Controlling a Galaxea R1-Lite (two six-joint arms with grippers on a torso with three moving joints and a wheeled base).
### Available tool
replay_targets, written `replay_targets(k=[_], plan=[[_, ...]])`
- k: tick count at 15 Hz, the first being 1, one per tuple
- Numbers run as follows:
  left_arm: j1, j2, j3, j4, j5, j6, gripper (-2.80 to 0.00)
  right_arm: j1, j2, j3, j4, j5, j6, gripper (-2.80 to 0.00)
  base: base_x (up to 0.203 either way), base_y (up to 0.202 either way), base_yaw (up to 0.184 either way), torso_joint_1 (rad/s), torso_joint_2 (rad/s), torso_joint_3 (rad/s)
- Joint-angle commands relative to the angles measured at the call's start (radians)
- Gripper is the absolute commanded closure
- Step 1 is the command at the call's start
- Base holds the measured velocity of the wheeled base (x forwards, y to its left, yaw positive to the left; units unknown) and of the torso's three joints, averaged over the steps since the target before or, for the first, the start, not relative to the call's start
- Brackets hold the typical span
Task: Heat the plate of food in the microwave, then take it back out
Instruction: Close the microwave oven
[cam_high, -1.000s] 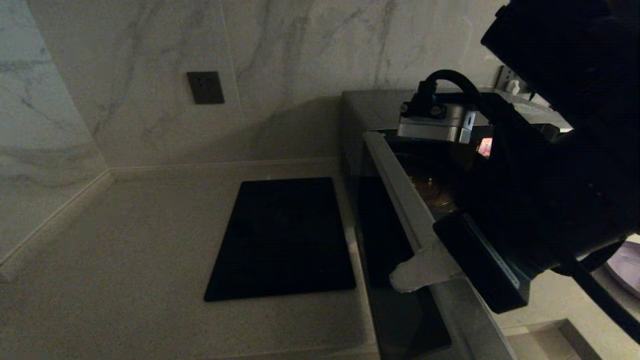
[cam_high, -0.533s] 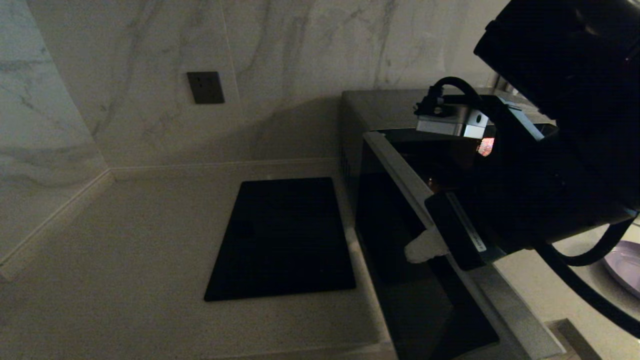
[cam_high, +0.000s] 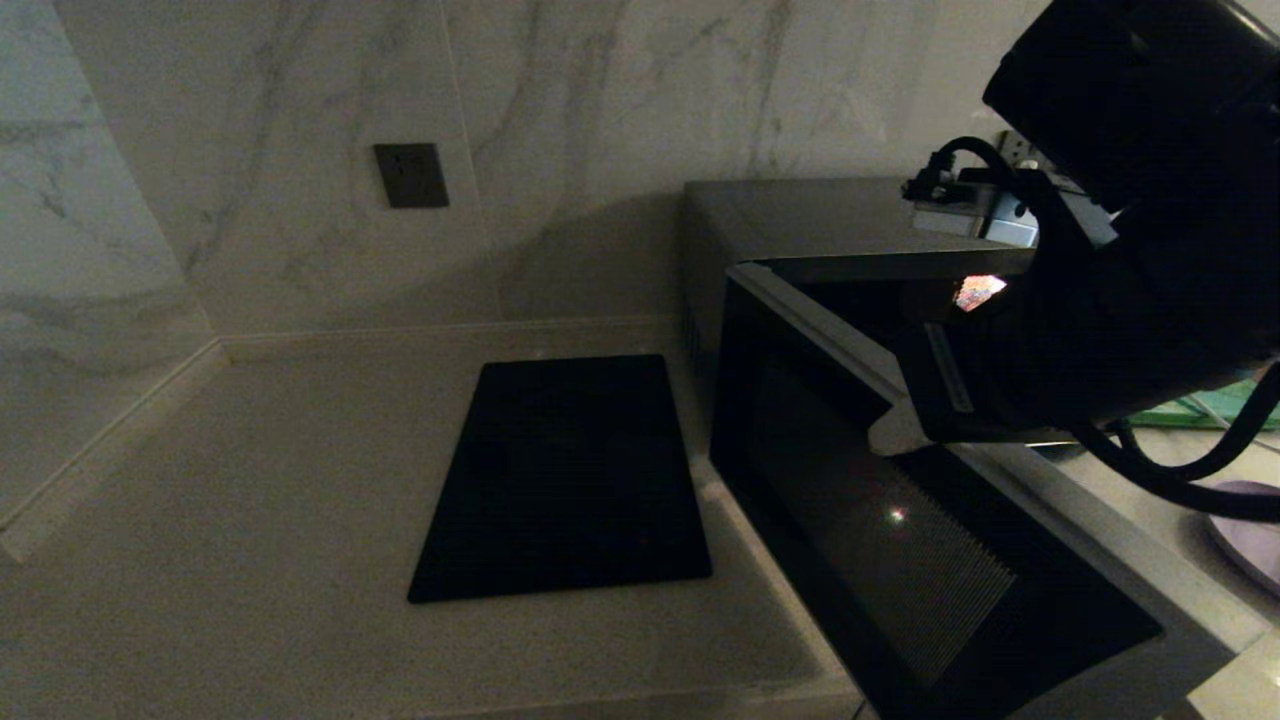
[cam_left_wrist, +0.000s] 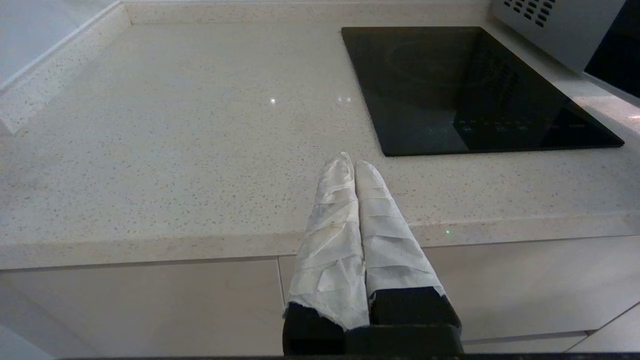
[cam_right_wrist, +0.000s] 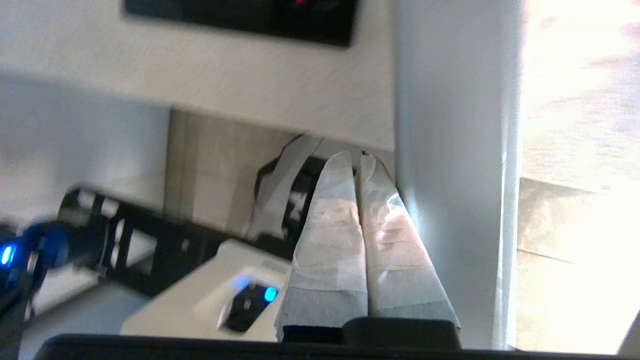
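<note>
The microwave (cam_high: 800, 230), a boxy dark grey metal case with a matte top, stood on the pale speckled stone tabletop (cam_high: 250, 520) against a veined marble wall (cam_high: 300, 120). Its door (cam_high: 900, 530) hung swung out on its hinge, a dark glossy glass panel with a fine ribbed mesh pattern and a smooth silver frame along its edge. A small orange-pink light glowed inside the cavity near the top.

The right claw (cam_high: 890, 437) sat at the silver edge of the open door, its two fingers (cam_right_wrist: 340, 225) wrapped in creased white tape and pressed tightly together, gripping nothing; in the right wrist view the taped tips lay just beside a smooth pale upright edge. The bulky black arm and its looping black cable filled the upper right of the head view.

The plate of food (cam_high: 1245, 535), a shallow pale lilac round, lay on the tabletop to the right of the microwave, mostly cut off by the frame and partly hidden behind the cable; its food could not be made out.

To the left of the microwave lay a flat, glossy black rectangular slab (cam_high: 565, 480) flush with the tabletop. A dark square wall socket (cam_high: 411, 175) sat on the marble above.

The left claw (cam_left_wrist: 354, 162), also taped white, hung parked off the front edge of the tabletop, fingers closed together and empty.
</note>
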Motion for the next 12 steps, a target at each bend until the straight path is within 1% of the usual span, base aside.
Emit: replay_targets(k=[1,12], plan=[[0.0,0.0,0.0,0.0,0.001,0.0,0.0,-0.056,-0.014,0.0,0.006,-0.003,0.003,0.0,0.0,0.0,0.0,0.0,0.0,0.0],[0.0,0.0,0.0,0.0,-0.001,0.0,0.0,-0.315,-0.012,0.0,-0.003,-0.028,0.005,0.0,0.0,0.0,0.0,0.0,0.0,0.0]])
